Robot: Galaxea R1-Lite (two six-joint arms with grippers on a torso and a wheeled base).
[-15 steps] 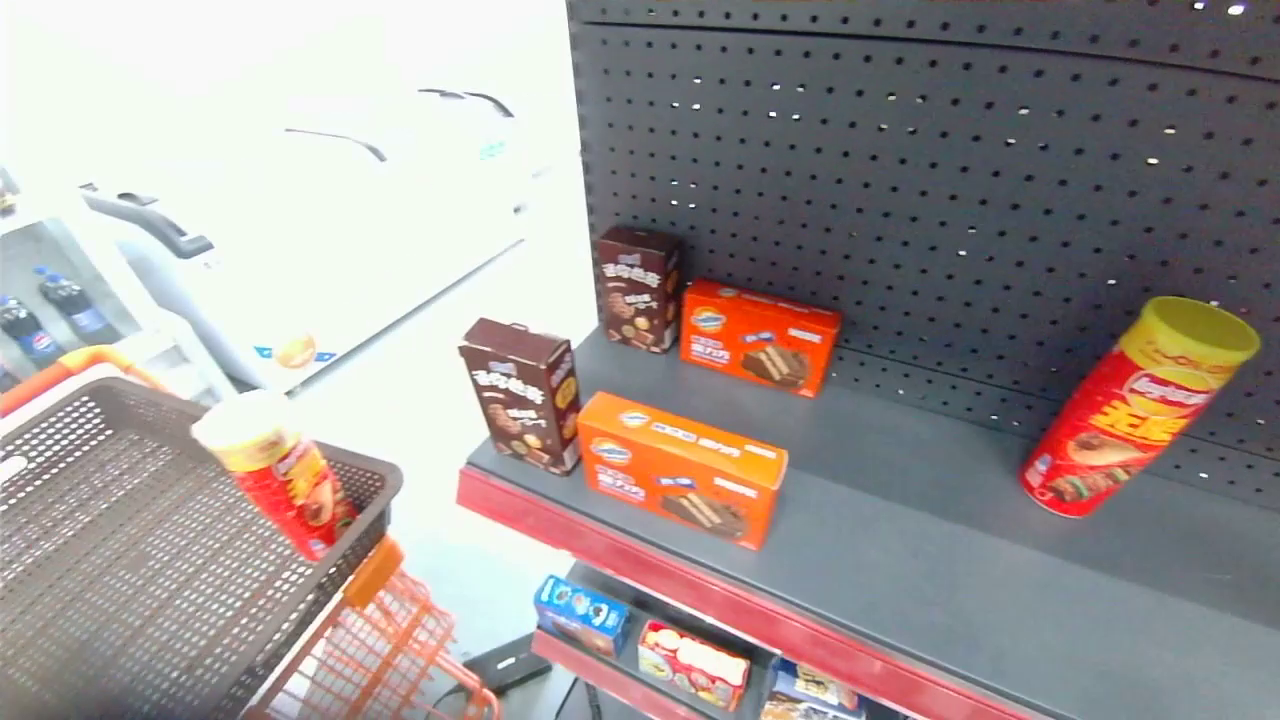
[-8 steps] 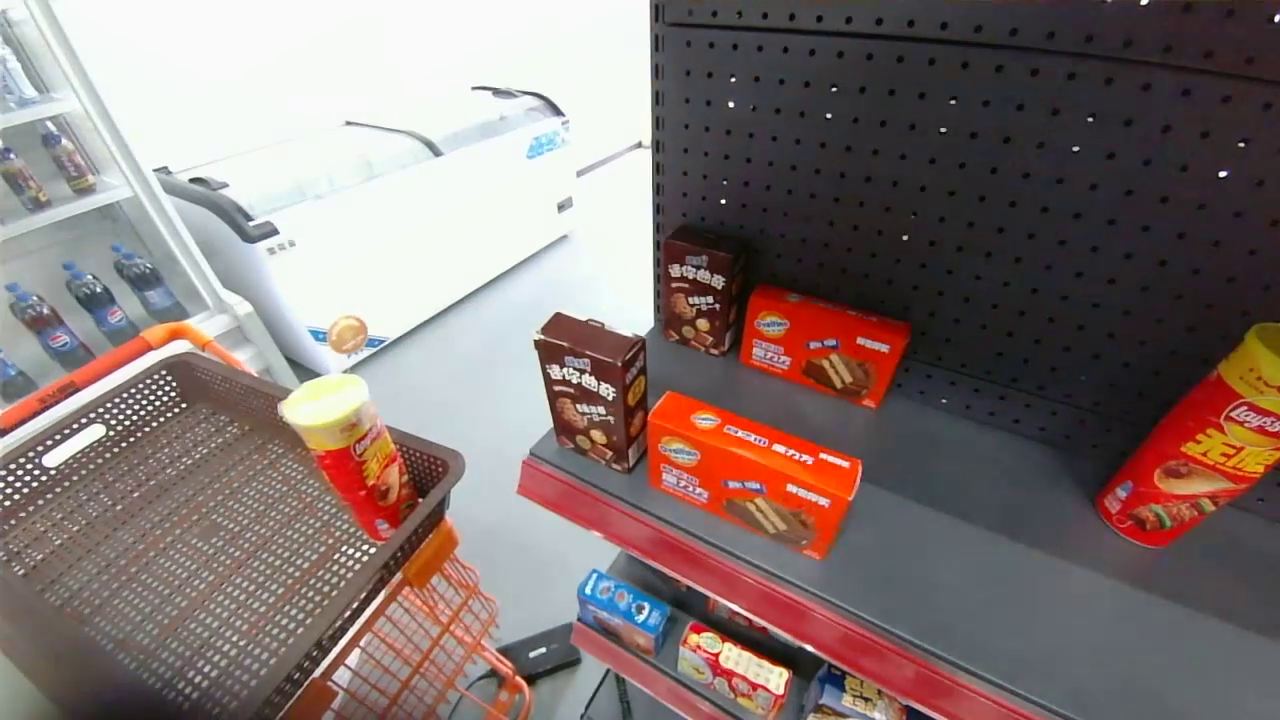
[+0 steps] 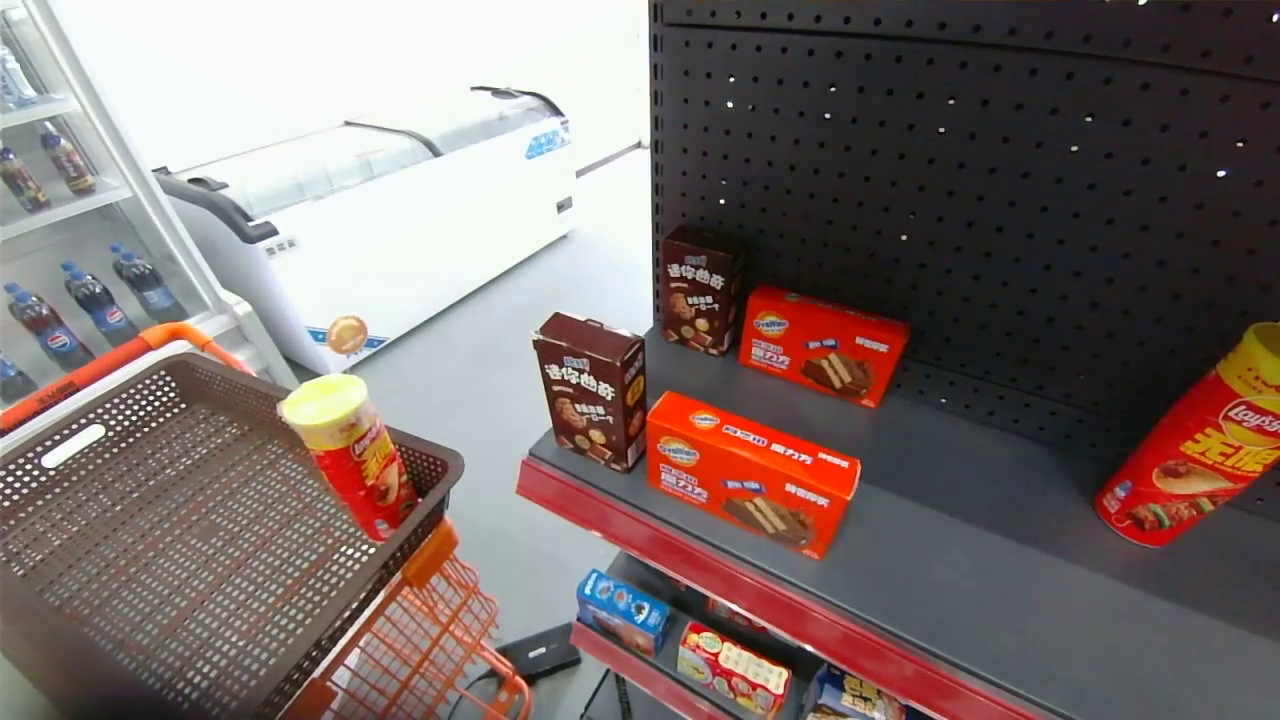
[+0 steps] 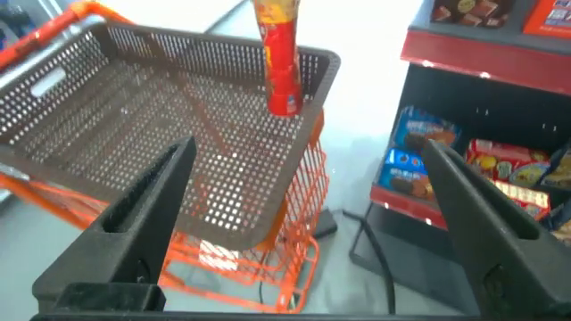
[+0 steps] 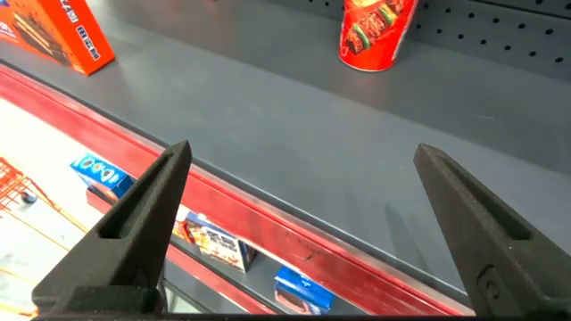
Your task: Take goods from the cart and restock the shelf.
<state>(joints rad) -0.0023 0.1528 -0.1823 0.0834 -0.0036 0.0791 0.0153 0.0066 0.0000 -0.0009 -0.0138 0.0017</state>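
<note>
Can (image 3: pixel 352 465) — long axis vertical — in basket (image 3: pixel 150 520)

A shop: stocked shelf (image 3: pixel 960 520), shopping cart (image 3: pixel 425 640), chest freezer (image 3: pixel 400 230), drinks fridge (image 3: pixel 60 210).

Left claw (image 4: pixel 308 156) spread wide, right claw (image 5: pixel 303 153) likewise

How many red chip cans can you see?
2. One chip can stands in the cart's brown basket; the second chip can is on the shelf, far right. More may be hidden.
</note>
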